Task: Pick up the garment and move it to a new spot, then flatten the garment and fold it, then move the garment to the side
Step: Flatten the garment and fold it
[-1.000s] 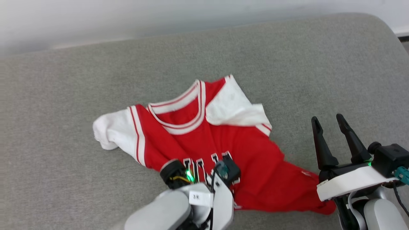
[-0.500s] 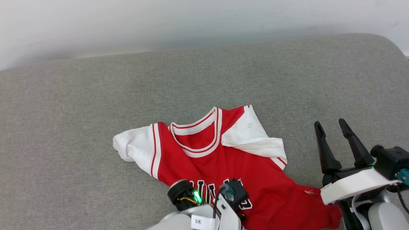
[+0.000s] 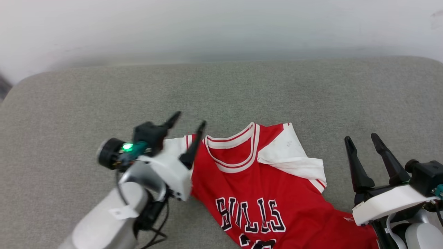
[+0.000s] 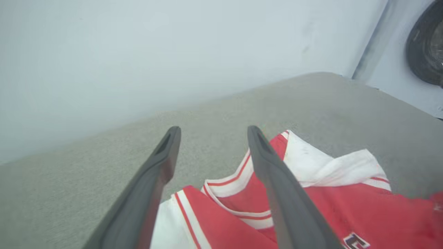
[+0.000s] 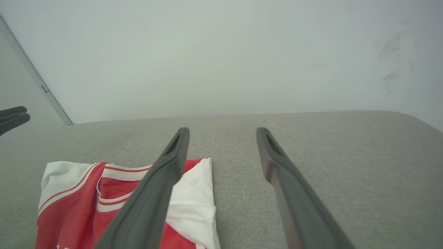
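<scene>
The left gripper (image 3: pixel 190 118) has come off the lettering of the shirt (image 3: pixel 263 186) and now sits at the shirt's 9 o'clock, above the near white sleeve (image 3: pixel 174 143). Its fingers are spread wide and hold nothing, and the black letters (image 3: pixel 249 214) it covered are now plain to see. The shirt lies front up on the grey cushion (image 3: pixel 242 90), collar toward 12 o'clock, its lower part running off the head view at 5 o'clock. The other sleeve (image 3: pixel 294 157) is creased over on itself. The right gripper (image 3: pixel 361 137) hangs at the shirt's 3 o'clock, fingers wide apart and empty, pointing to 12 o'clock. A pale wall (image 3: pixel 221 27) stands behind the cushion.
</scene>
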Robot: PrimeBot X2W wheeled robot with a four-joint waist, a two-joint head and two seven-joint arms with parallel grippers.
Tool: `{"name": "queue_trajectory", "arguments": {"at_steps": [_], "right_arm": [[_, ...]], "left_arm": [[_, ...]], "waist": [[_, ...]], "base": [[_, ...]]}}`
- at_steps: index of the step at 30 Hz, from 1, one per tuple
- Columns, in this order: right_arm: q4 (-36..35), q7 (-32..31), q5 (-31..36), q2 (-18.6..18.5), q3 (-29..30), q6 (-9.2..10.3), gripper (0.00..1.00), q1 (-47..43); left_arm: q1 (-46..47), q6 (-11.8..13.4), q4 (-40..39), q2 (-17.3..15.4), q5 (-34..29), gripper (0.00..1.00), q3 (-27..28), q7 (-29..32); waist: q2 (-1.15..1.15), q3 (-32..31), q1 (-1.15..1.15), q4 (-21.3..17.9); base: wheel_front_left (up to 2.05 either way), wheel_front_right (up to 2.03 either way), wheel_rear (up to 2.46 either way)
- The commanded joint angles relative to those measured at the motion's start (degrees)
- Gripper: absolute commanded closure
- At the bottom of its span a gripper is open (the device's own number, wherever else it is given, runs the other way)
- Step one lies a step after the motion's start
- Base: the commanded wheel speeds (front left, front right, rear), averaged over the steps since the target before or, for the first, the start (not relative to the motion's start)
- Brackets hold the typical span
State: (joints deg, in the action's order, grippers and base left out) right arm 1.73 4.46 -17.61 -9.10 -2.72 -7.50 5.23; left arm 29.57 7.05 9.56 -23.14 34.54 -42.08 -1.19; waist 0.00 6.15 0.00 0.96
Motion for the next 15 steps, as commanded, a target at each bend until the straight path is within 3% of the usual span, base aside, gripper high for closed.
{"name": "queue_trajectory", "arguments": {"at_steps": [1,4,8,11,15], "right_arm": [[-0.51,-0.52,-0.2,-0.65,-0.02,0.02,0.0,-1.14],[-0.88,-1.08,-0.43,-0.99,0.04,0.02,0.0,-1.45],[-1.18,-1.99,-0.63,-1.38,-0.04,0.02,0.0,-2.17],[-1.32,-2.81,-0.75,-1.73,-0.07,0.02,0.0,-2.55],[-2.21,-8.27,-0.27,-5.46,-2.62,0.02,0.0,-2.8]], "left_arm": [[-2.98,2.37,0.97,-2.32,0.15,0.0,4.04,-6.73],[-6.39,3.35,1.0,-4.23,0.65,0.0,7.02,-11.6],[-12.61,3.63,-1.24,-6.01,0.0,0.0,10.69,-13.8],[-15.13,3.7,-4.13,-5.5,-1.33,0.0,13.23,-14.03],[-21.47,2.29,-9.12,-2.77,-6.2,0.0,18.5,-13.98]], "waist": [[0.0,-0.5,0.0,0.9],[0.0,-0.65,0.0,1.43],[0.0,-0.51,0.0,2.04],[0.0,-0.19,0.0,2.58],[0.0,0.7,0.0,4.31]], "base": [[0.0,0.0,0.0],[0.0,0.0,0.0],[0.0,0.0,0.0],[0.0,0.0,0.0],[0.0,0.0,0.0]]}}
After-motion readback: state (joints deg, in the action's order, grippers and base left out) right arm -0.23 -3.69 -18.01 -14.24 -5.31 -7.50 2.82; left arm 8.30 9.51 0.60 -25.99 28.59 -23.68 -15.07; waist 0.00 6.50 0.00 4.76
